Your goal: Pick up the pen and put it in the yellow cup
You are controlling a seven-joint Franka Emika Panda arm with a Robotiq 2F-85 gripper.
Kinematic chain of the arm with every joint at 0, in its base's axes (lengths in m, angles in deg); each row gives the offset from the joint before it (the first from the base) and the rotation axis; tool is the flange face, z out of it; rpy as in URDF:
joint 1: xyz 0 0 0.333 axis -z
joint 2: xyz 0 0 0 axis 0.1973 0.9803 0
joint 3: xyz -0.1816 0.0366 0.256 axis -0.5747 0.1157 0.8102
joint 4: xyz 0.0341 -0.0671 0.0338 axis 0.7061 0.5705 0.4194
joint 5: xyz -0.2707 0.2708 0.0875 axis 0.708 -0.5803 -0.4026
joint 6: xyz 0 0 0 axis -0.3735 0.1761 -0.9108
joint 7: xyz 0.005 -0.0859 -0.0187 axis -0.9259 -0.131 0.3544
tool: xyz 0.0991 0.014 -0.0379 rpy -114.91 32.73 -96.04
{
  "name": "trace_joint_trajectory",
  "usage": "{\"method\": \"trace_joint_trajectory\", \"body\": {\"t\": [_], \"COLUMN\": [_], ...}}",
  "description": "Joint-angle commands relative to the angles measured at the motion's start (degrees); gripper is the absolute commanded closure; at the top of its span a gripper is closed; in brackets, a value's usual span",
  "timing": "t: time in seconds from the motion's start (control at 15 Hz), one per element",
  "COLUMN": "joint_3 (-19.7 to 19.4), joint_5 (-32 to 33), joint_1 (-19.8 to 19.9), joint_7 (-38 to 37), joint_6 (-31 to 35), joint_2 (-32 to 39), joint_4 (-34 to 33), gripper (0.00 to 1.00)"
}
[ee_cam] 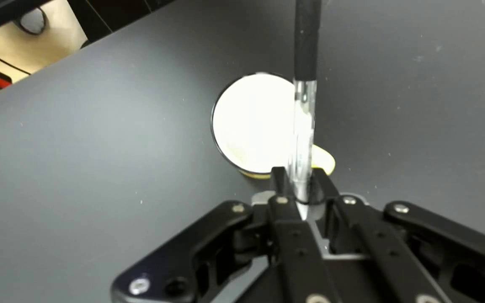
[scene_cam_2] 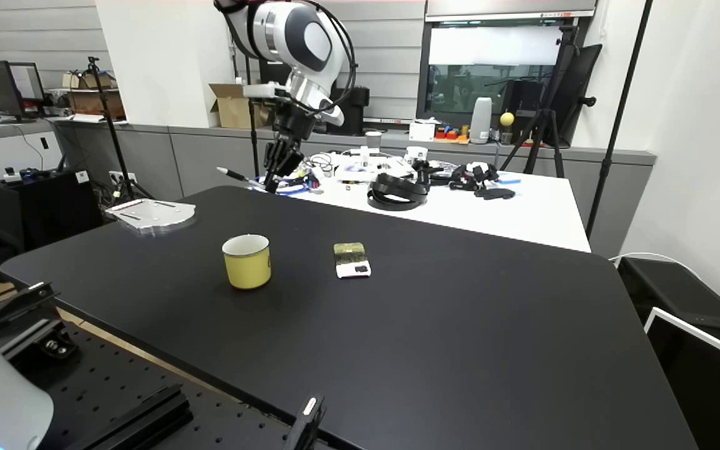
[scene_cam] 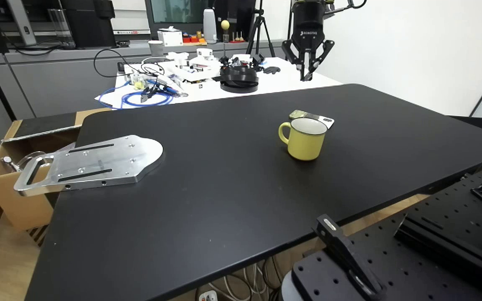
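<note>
The yellow cup [scene_cam: 306, 141] stands upright on the black table, and its handle shows in an exterior view. It also stands there in an exterior view [scene_cam_2: 247, 264]. The wrist view looks down into its white inside [ee_cam: 253, 120]. My gripper [ee_cam: 299, 183] is shut on the pen [ee_cam: 305, 88], a clear barrel with a black end, near its clear end. In an exterior view the pen [scene_cam_2: 235, 175] sticks out sideways from the gripper [scene_cam_2: 270, 182], tilted slightly. The gripper [scene_cam: 306, 75] is well above the table, apart from the cup. In the wrist view the pen crosses in front of the cup.
A phone-like card [scene_cam: 313, 118] lies near the cup; it shows also in an exterior view [scene_cam_2: 352, 259]. A metal plate with a handle [scene_cam: 103, 161] lies at the table's edge, over a cardboard box [scene_cam: 27, 205]. A white table [scene_cam_2: 460, 215] with cables and equipment stands behind.
</note>
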Motion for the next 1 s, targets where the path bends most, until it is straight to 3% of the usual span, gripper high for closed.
{"method": "trace_joint_trajectory", "body": {"t": [0.0, 0.33, 0.93], "joint_3": [0.8, 0.7, 0.4], "joint_5": [-2.5, -6.6, -13.5], "joint_1": [2.3, 3.9, 5.8], "joint_7": [1.0, 1.6, 1.4], "joint_6": [-7.4, -12.1, -13.7], "joint_2": [1.9, 4.7, 11.2], "joint_4": [-2.7, -3.5, -5.2], "gripper": [0.96, 0.96, 0.96]}}
